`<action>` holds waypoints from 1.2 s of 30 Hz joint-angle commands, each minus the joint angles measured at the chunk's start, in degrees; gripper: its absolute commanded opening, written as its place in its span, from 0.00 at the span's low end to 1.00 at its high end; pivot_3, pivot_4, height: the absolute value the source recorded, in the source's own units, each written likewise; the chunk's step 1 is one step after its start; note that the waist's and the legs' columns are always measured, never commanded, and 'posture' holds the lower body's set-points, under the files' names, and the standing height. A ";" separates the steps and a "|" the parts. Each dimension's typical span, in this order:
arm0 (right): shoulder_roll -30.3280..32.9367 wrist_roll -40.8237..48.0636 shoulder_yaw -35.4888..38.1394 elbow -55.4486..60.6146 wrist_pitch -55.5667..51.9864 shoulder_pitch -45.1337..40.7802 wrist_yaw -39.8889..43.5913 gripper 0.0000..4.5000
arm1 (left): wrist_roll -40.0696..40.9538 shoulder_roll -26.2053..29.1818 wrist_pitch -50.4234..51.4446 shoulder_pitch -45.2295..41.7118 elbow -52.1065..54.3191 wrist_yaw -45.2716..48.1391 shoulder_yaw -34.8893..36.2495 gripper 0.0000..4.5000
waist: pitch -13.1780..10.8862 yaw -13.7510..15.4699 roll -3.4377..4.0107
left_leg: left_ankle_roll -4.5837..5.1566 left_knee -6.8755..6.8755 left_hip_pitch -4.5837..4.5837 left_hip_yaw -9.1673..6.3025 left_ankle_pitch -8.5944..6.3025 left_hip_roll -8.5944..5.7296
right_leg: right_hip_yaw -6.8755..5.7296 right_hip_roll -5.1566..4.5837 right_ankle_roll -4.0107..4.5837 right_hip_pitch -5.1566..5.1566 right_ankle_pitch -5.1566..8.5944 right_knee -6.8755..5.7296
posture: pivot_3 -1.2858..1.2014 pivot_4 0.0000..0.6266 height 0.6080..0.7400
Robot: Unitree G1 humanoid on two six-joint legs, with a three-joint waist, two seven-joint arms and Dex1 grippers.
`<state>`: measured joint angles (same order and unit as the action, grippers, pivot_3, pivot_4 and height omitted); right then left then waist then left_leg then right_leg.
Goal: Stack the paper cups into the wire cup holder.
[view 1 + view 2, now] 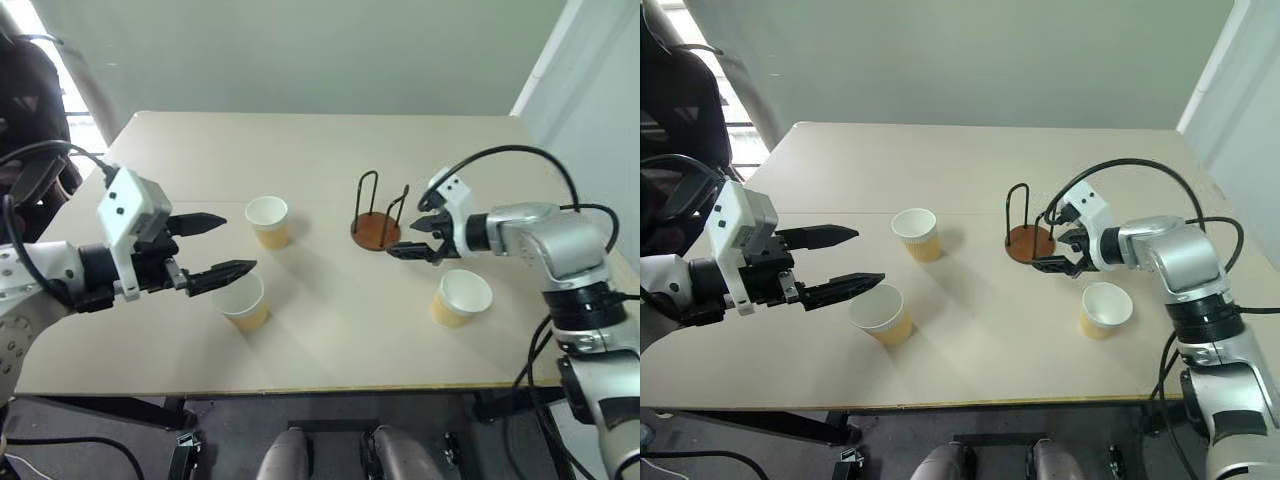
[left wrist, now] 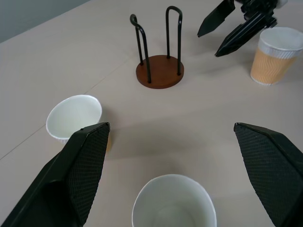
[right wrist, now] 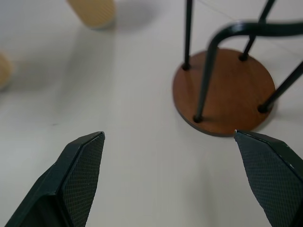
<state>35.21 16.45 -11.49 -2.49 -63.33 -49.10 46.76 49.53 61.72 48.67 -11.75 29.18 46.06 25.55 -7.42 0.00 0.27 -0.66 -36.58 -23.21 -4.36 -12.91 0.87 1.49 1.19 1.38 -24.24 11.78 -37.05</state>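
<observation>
Yellow-tan ribbed paper, three times over: from the head camera, one cup (image 1: 243, 301) stands just under the left gripper (image 1: 213, 246), a second cup (image 1: 267, 221) stands further back toward the middle of the table (image 1: 300, 350), and a third cup (image 1: 462, 297) sits near the right edge, all upright and none yet in the wire cup holder (image 1: 377, 217), which is empty. The right gripper (image 1: 415, 238) hovers just beside the holder's disc base, its fingers spread and holding nothing. In the left wrist view the left fingers stand wide apart over the nearest cup's open mouth (a good line-up already), so the sensible move is probably to lower straight down and close across the ribbed wall below the rim, gently, since thin paper will likely buckle. In the right wrist view the brown base lies ahead of the parted fingers; that arm should likely close on the near wire loop.
</observation>
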 commanded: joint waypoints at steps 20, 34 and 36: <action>-11.44 -4.80 1.48 -14.03 13.61 -8.63 -7.38 0.72 | 3.18 -1.34 1.90 3.30 7.31 -4.96 4.97 1.00 | -0.01 0.21 0.01 | -0.13 0.06 -0.09 0.00 -0.18 0.02 | -0.04 0.00 0.06 -0.13 0.04 0.01 | 0.52 0.24 1.00; -9.65 -5.03 -1.02 -11.51 15.00 -6.65 -1.09 0.01 | 3.55 -0.47 1.76 3.60 6.99 -4.64 5.10 1.00 | -0.01 0.19 0.01 | -0.16 0.05 -0.08 0.01 -0.19 0.03 | -0.05 0.00 0.06 -0.14 0.04 -0.03 | 0.52 0.24 1.00; -7.17 -3.99 -2.54 -8.18 16.26 -4.94 4.08 0.01 | 3.58 0.24 1.92 4.12 6.76 -3.45 5.50 1.00 | 0.00 0.29 0.00 | -0.17 0.06 -0.10 0.00 -0.19 0.03 | -0.07 0.00 0.06 -0.13 0.04 -0.02 | 0.52 0.24 1.00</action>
<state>26.32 11.33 -12.99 -14.75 -48.42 -54.47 46.71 52.67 60.88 50.56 -7.60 35.37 41.62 28.69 -7.42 0.29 0.27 -0.84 -36.54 -23.31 -4.36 -13.11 0.90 1.41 1.19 1.44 -24.36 11.82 -37.05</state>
